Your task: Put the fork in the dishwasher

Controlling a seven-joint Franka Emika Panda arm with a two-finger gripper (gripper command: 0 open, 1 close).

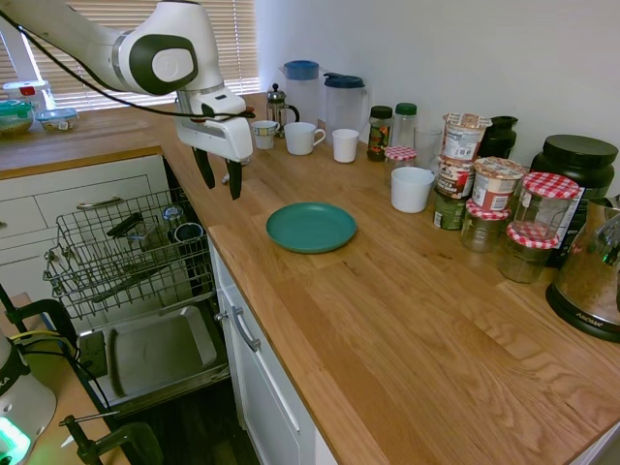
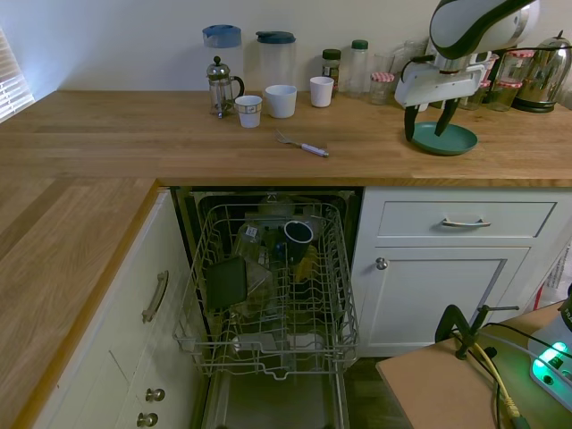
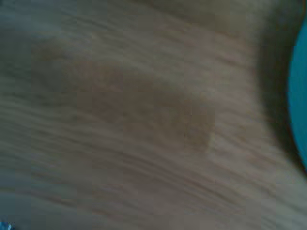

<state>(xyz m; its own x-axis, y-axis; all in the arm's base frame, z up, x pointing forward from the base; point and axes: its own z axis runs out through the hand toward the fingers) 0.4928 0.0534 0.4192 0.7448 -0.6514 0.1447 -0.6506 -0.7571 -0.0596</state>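
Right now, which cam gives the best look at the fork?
The second exterior view: the fork lies in the open on the wooden counter, in front of the cups, clear of the open claw. In the first exterior view the arm hides that spot. The wrist view shows only blurred wood and a teal plate edge.

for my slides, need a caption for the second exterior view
Open hand hovers over the counter beside the teal plate; fork lies above the open dishwasher.

The white arm reaches in with its wrist bent down; the hand (image 1: 220,180) hangs empty, fingers spread apart.
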